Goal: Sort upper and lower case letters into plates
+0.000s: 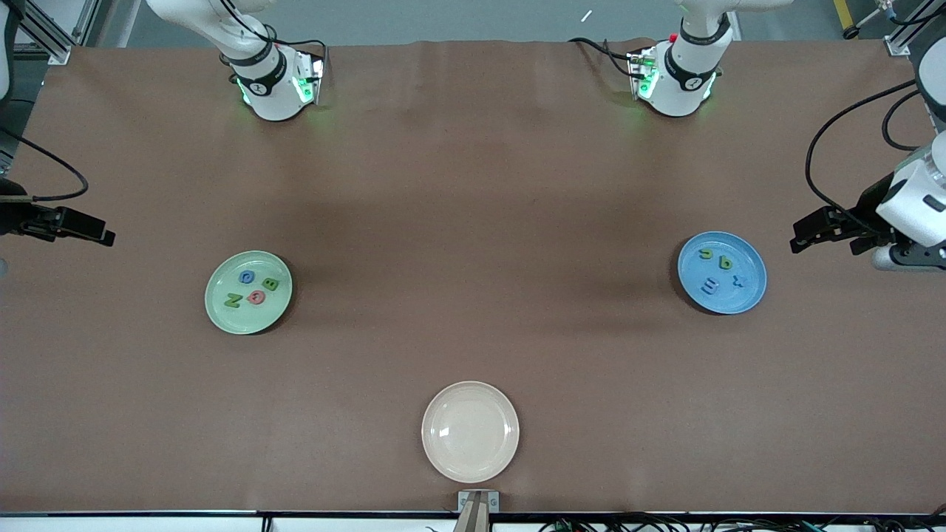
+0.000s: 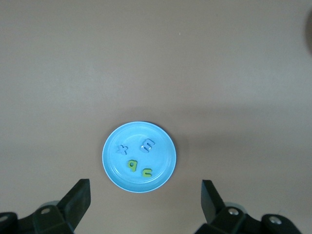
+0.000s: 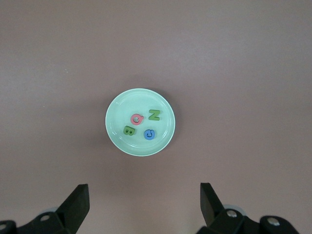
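So from where I'm driving this, nothing looks left to pick; all eight letters already sit in plates, so the relation that matters is just that each pincer hangs near its own plate with nothing in it; taking the cream plate [image 1: 470, 431] at the camera edge as my landmark, the mint green plate [image 1: 248, 292] lies farther from the camera than it and toward the right arm's end, holding the blue C [image 1: 247, 277], green B [image 1: 270, 284], green N [image 1: 233, 300] and red Q [image 1: 256, 297]; the sky blue plate [image 1: 722, 273] lies farther from the camera too, toward the left arm's end, holding the blue x [image 1: 737, 281], blue m [image 1: 709, 285] and two green small letters [image 1: 725, 262]; the cream plate itself is bare; the right gripper [image 3: 144, 202] is spread wide and empty, out past the mint plate at the table's end; the left gripper [image 2: 146, 200] is likewise wide and empty, just beside the blue plate; I'd judge the sort done, with no obstacle between either arm and its plate.
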You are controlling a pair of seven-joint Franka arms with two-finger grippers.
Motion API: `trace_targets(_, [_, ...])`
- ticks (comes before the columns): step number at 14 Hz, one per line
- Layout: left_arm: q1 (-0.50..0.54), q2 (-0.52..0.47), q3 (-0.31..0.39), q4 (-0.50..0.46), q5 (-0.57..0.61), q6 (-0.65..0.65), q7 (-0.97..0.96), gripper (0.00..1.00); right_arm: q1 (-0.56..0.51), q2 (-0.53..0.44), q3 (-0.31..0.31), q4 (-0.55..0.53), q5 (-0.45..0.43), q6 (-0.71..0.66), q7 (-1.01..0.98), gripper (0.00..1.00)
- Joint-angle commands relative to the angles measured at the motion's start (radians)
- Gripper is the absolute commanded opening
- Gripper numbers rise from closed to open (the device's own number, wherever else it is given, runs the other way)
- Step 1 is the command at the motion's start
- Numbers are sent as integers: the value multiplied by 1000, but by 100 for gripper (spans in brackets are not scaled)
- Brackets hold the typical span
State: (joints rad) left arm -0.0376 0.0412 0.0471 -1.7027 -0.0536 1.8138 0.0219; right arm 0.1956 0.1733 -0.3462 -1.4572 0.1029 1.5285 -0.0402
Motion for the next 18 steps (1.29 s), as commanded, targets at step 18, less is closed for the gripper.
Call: trace_targets(18, [-1,-37,-49,193,-5,-297,-73,100,-132,-92,199,15,-89,-137,-7,100])
